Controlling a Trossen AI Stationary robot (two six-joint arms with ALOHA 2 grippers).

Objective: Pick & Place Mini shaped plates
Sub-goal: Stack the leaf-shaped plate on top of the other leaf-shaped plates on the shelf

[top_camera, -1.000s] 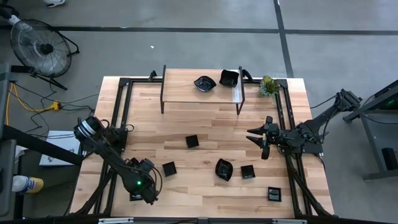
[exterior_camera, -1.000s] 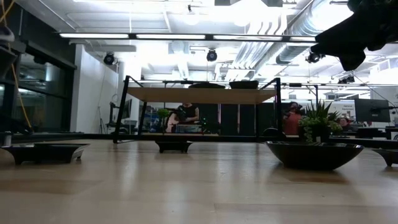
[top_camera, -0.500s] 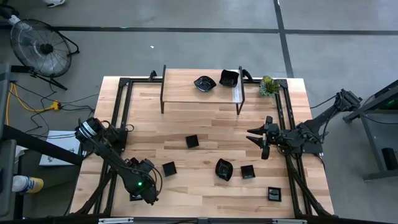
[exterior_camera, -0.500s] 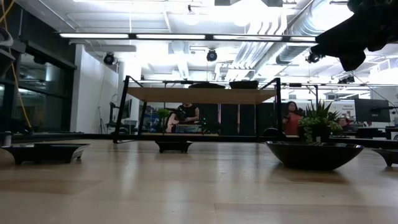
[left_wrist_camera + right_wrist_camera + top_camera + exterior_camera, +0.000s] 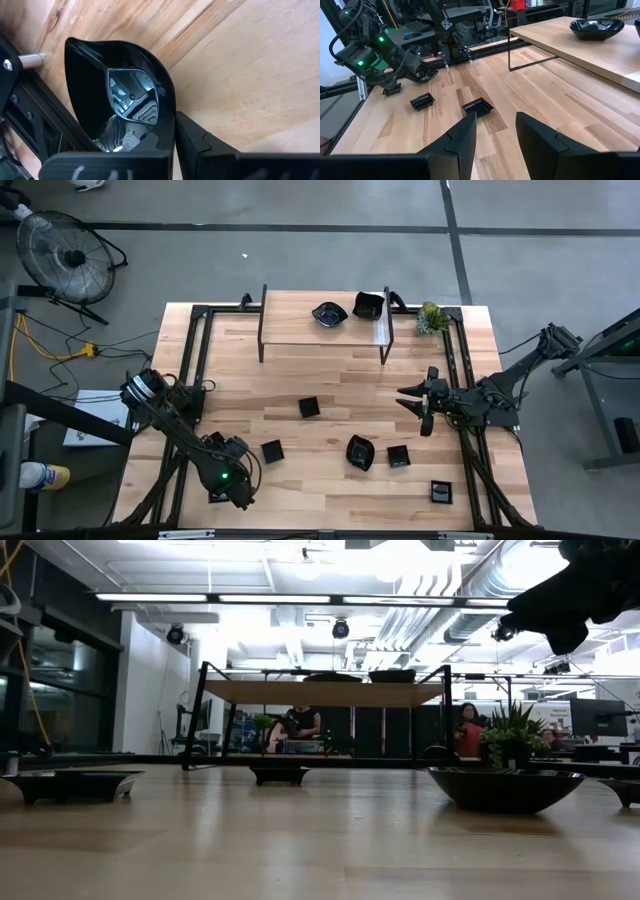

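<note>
Left wrist view: left hand [image 5: 172, 145] clenched on the rim of a glossy black pointed plate [image 5: 117, 90], one finger [image 5: 210, 147] outside its edge.
Plate position: near left corner of the bench [image 5: 340, 380], beside the black frame rail [image 5: 190, 380].
Nearer arm: left; right hand [image 5: 418, 402] hangs parted, well apart.
Way to go: raised shelf [image 5: 300, 330] lies across the bench at its far edge, already bearing two plates [image 5: 329, 313].
</note>
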